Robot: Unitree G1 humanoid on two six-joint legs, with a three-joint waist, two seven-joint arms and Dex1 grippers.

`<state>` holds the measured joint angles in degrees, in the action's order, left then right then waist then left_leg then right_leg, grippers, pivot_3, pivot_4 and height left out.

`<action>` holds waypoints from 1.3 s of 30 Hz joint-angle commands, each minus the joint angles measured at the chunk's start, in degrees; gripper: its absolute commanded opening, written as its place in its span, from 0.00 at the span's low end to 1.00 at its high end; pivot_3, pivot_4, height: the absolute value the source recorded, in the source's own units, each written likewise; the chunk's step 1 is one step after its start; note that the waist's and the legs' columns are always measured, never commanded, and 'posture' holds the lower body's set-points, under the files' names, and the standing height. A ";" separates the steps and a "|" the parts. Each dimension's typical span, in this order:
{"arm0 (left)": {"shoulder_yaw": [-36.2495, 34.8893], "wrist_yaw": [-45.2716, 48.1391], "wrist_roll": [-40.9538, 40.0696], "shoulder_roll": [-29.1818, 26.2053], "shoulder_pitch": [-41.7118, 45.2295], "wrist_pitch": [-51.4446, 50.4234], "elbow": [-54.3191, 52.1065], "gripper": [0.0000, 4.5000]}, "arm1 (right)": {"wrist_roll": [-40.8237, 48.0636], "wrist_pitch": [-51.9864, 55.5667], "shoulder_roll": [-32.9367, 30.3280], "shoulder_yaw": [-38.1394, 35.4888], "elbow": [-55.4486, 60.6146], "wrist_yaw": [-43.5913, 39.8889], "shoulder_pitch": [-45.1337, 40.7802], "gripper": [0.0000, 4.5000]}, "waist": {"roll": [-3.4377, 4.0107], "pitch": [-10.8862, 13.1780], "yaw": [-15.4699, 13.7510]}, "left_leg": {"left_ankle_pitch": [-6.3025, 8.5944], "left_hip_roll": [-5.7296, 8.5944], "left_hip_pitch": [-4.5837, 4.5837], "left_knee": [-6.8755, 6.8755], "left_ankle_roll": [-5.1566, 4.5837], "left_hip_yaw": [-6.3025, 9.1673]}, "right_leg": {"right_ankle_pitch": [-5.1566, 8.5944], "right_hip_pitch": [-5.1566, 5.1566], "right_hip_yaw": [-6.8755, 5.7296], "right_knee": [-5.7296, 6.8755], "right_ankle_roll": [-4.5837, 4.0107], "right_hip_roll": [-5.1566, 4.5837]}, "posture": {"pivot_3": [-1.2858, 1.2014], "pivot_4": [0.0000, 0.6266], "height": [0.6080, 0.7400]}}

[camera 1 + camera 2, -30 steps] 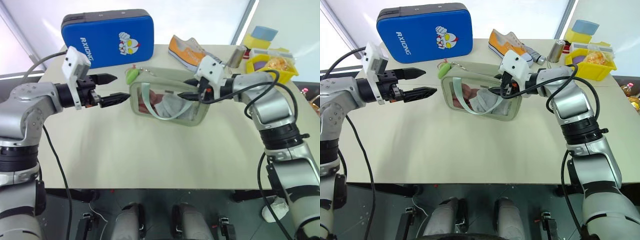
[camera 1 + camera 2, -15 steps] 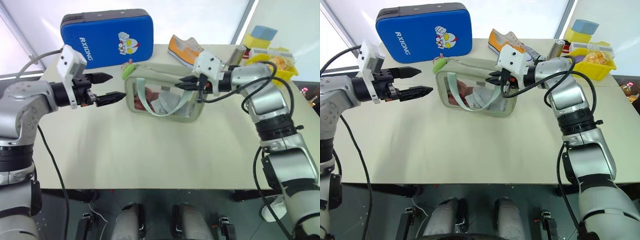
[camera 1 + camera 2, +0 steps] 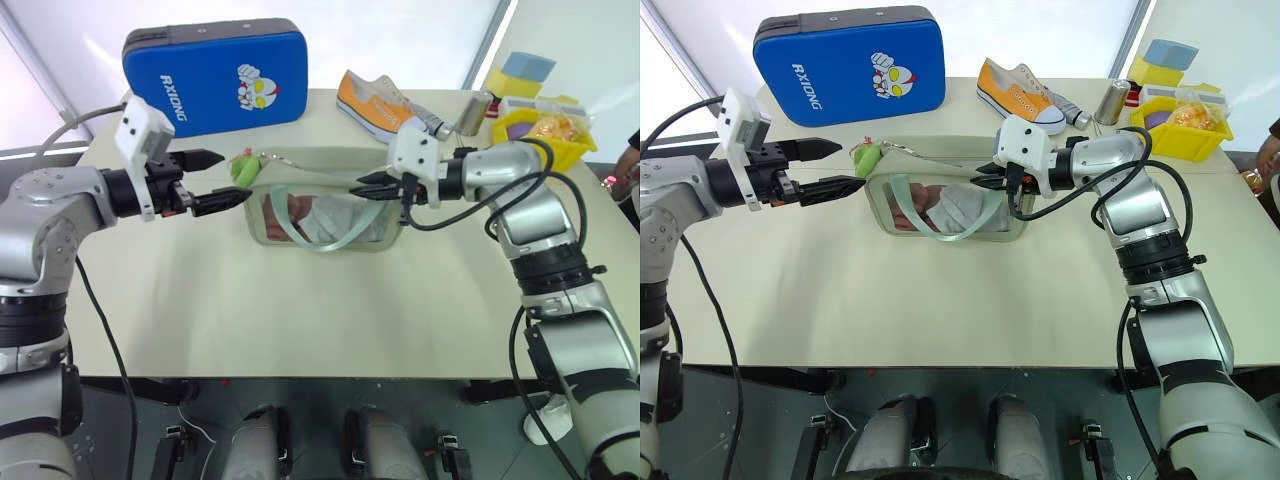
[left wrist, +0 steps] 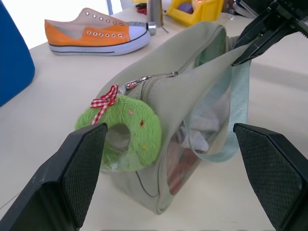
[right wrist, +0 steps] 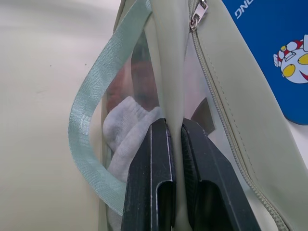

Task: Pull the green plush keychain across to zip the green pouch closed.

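The green pouch (image 3: 320, 205) stands on the table with its clear window facing me and a mint strap hanging across it. The green plush keychain (image 3: 243, 167) hangs from the zipper pull at the pouch's left end. A red checked bow shows on the keychain (image 4: 127, 132) in the left wrist view. My left gripper (image 3: 228, 178) is open, its fingertips level with the keychain on either side and not touching it. My right gripper (image 3: 360, 186) is shut on a fold of fabric (image 5: 172, 96) at the pouch's top right end.
A blue hard case (image 3: 215, 75) stands at the back left. An orange shoe (image 3: 375, 100), a metal can (image 3: 470, 112) and a yellow bin (image 3: 545, 125) sit at the back right. A person's hand (image 3: 630, 150) shows at the right edge.
The right gripper has closed tight on the pouch's end and drawn it left and upright. The keychain has come up to the left gripper's open fingertips. The left arm drew back a little to the left.
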<state>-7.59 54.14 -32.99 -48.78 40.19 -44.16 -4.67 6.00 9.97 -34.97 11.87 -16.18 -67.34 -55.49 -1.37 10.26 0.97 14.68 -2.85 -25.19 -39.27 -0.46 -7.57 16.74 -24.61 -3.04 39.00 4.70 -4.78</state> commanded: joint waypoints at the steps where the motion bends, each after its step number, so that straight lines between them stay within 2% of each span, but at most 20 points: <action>1: -0.20 -0.06 0.52 0.29 1.70 1.64 -0.16 1.00 | 2.78 3.15 -1.82 -3.34 5.01 -0.76 -0.72 0.01 | 0.00 0.00 -0.16 | 0.00 0.00 0.00 0.00 0.00 0.00 | 0.00 0.00 0.00 0.00 0.00 0.00 | 0.52 0.24 1.00; 14: 0.84 0.39 0.90 1.47 2.30 2.09 0.11 1.00 | 4.15 7.48 -3.03 -2.84 10.70 -0.73 2.54 0.01 | 0.00 0.00 -0.13 | 0.00 0.01 -0.01 0.00 0.00 0.00 | 0.00 0.00 0.00 -0.01 0.00 0.00 | 0.52 0.24 1.00; 17: 0.84 0.61 0.94 1.35 2.31 2.08 0.23 1.00 | 3.12 7.74 -3.21 -2.46 10.81 0.15 3.10 0.24 | 0.00 0.00 -0.10 | 0.00 0.01 -0.01 0.00 0.00 0.00 | 0.00 0.00 0.00 -0.01 0.00 0.00 | 0.52 0.24 1.00; 21: -0.07 0.38 1.17 0.63 1.56 1.80 0.74 1.00 | 3.37 11.24 -4.27 -3.21 15.23 1.51 3.26 0.70 | 0.00 0.00 -0.15 | 0.00 0.01 -0.01 0.00 0.00 0.00 | 0.00 0.00 0.00 0.00 0.00 0.00 | 0.52 0.24 1.00; 30: -3.60 -1.32 1.65 -1.39 -0.82 2.01 3.38 1.00 | 5.56 18.09 -13.75 -7.34 23.93 0.82 8.49 0.70 | -0.01 0.00 -0.27 | 0.01 0.02 -0.01 0.00 -0.01 0.02 | 0.00 0.01 -0.01 -0.02 0.00 -0.02 | 0.52 0.24 1.00; 39: -3.35 -2.61 0.98 0.55 -0.85 1.22 2.31 1.00 | 4.58 16.62 -12.99 -6.84 21.22 3.18 10.40 0.70 | -0.04 -0.03 -0.17 | 0.01 0.01 0.03 0.01 -0.01 0.00 | 0.00 0.04 0.00 -0.02 0.00 -0.01 | 0.52 0.24 1.00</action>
<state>-9.80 51.71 -31.67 -47.72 38.41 -43.34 -1.03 10.20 27.15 -47.88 6.24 4.28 -64.47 -44.69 -1.42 10.24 0.80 14.69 -2.83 -25.16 -39.27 -0.47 -7.57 16.74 -24.58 -3.04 38.98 4.70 -4.79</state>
